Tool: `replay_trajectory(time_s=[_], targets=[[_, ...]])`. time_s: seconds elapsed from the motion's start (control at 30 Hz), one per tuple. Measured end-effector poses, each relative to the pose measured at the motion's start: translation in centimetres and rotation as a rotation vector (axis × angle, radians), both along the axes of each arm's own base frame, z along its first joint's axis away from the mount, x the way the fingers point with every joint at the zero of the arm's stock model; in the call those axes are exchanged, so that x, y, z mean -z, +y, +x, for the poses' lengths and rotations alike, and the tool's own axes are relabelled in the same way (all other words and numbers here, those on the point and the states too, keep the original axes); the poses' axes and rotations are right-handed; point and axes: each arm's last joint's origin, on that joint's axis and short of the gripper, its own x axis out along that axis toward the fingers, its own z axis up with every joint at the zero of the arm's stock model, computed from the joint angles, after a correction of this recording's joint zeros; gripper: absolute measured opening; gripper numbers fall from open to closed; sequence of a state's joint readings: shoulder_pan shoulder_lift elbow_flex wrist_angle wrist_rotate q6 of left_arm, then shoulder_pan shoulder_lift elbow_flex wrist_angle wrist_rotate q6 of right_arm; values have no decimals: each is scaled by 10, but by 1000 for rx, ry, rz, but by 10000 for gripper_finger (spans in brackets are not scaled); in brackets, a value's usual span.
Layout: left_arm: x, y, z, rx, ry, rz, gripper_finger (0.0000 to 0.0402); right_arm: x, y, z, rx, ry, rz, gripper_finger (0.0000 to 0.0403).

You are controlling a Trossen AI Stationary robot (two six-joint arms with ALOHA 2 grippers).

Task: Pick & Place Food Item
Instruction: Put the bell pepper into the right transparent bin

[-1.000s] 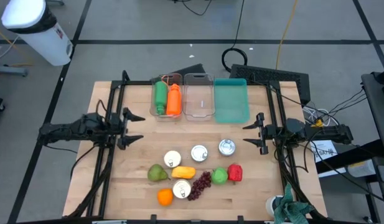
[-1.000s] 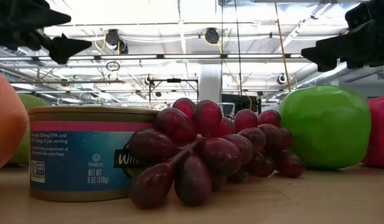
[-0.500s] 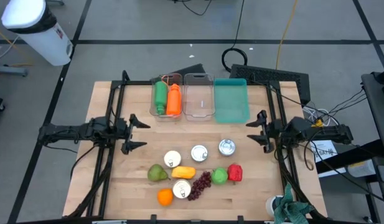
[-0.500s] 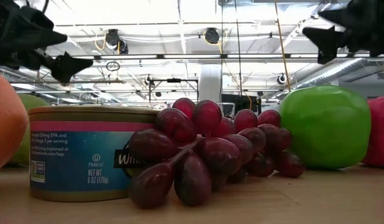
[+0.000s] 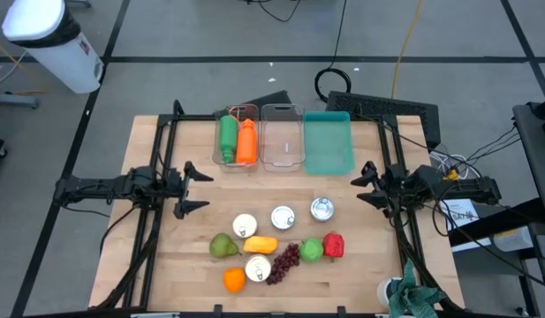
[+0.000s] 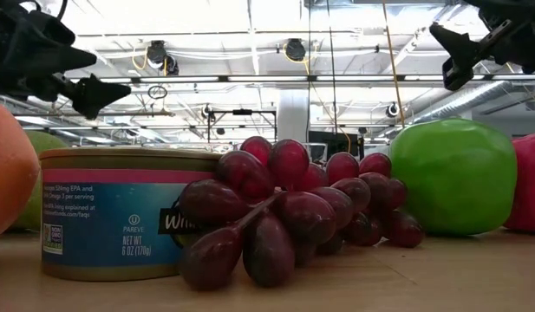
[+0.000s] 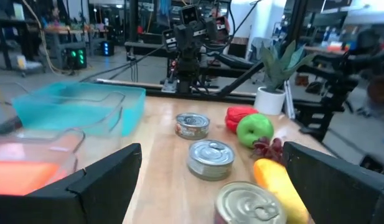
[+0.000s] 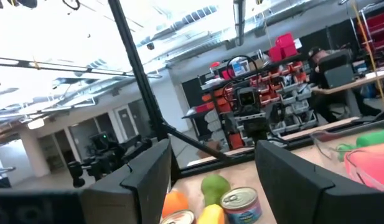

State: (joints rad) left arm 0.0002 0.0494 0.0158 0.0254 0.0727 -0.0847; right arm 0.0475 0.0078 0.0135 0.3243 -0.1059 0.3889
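The food lies on the near half of the table: a green pear (image 5: 223,246), a yellow fruit (image 5: 260,244), an orange (image 5: 234,279), red grapes (image 5: 285,262), a green apple (image 5: 311,249), a red pepper (image 5: 334,245) and several cans (image 5: 283,216). My left gripper (image 5: 192,187) hangs open over the table's left part, to the left of the cans (image 7: 210,158). My right gripper (image 5: 365,183) is open above the right part, beyond the rightmost can (image 5: 321,208). In the low view, both the left gripper (image 6: 85,82) and the right gripper (image 6: 462,52) are high above the food.
Three bins stand along the far edge: a clear one holding a green and an orange bottle (image 5: 236,139), a clear bin (image 5: 283,137) and a teal bin (image 5: 328,143). A small potted plant (image 5: 404,296) sits at the near right corner. Bare wood lies between bins and food.
My left gripper has shifted a little toward the right and dropped slightly, then held still. My right gripper has risen and tipped its fingers upward while drawing slightly toward the right. Both have stayed open, and no food has moved.
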Motion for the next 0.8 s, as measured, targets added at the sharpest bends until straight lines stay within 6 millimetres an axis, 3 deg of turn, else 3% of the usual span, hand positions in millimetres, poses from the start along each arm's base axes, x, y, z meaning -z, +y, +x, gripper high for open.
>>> replay_trajectory(time_s=[0.3,0.47,0.8], targets=[[2,0,1,-4,26,-6,399,-2,0,-1,0,-17,17,219],[2,0,1,-3,26,0,399,-12,0,-2,-22,-109,95,219],[2,0,1,-3,26,0,399,-23,30,11,-258,-261,-82,219]])
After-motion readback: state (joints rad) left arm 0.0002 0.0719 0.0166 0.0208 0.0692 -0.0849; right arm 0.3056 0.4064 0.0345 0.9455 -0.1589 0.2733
